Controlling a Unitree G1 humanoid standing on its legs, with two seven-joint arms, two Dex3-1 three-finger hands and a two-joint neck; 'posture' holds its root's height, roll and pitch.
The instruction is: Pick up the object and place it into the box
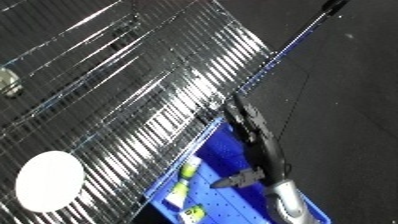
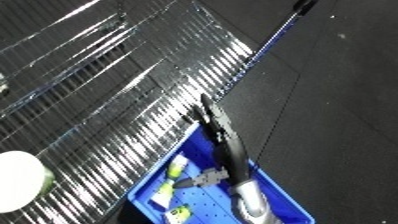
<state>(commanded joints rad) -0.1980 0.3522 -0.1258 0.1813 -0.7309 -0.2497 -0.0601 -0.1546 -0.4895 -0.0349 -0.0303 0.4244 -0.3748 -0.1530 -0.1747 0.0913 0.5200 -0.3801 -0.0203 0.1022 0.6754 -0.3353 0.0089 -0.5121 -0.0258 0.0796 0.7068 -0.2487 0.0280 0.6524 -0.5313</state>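
My right hand reaches out over the blue bin at the bottom, its dark fingers stretched straight toward the edge of the wire shelf; I see nothing in it. Its silver forearm comes up from the lower edge. Several small yellow-green objects lie along the bin's left side. A white round object rests on the wire shelf at the lower left, well away from the hand. My left hand shows in neither view.
The shiny wire shelf fills the left and upper part of the views, its edge running diagonally beside the bin. Dark floor lies to the right. A small pale item sits at the shelf's far left edge.
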